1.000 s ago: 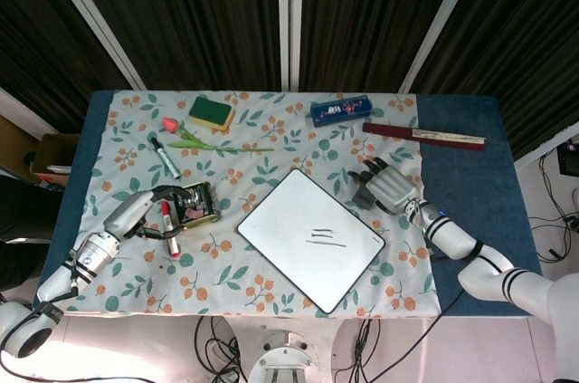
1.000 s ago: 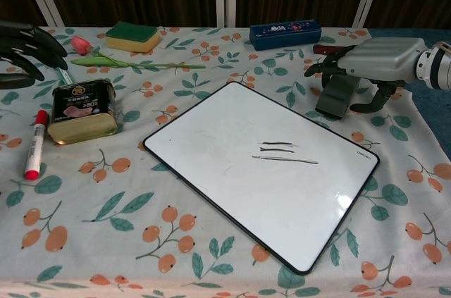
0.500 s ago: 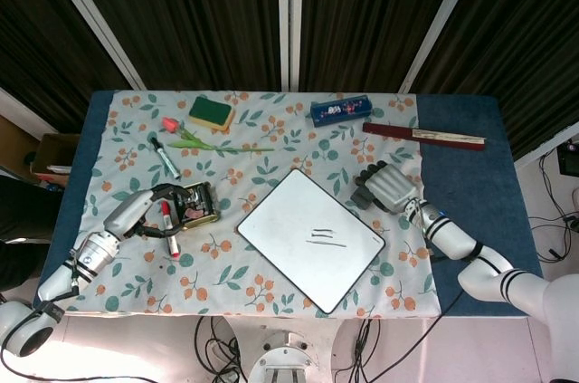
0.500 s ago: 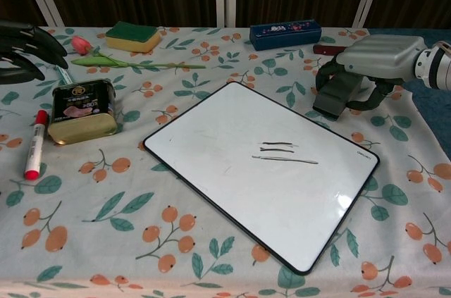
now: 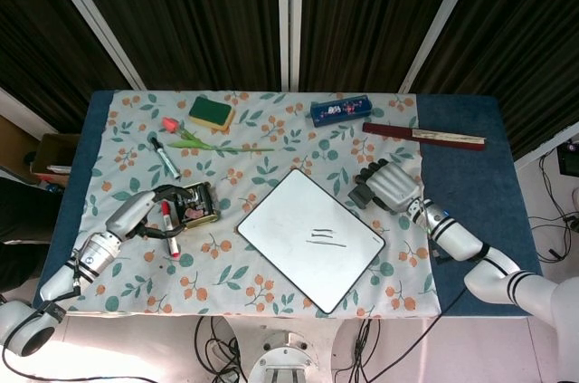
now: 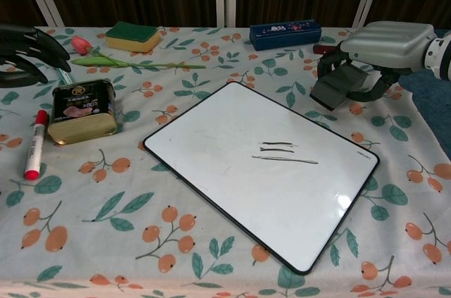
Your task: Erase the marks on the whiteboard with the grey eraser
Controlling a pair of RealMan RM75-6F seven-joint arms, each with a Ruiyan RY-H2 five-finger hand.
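Right hand (image 6: 384,48): fingers gripping eraser (image 6: 337,84), lifted | whiteboard (image 6: 232,171): three marks (image 6: 284,153) | left hand (image 6: 25,48): fingers spread, holding nothing, 9 o'clock

Marked whiteboard (image 6: 268,171); grey eraser (image 6: 335,88) aloft.

White whiteboard (image 6: 261,171) with black rim and black marks (image 6: 282,153); grey eraser (image 6: 333,87). Cream cloth (image 6: 211,65) printed with orange berries and green leaves. Green-and-yellow sponge (image 6: 132,36), blue box (image 6: 285,33), red marker (image 6: 34,144).
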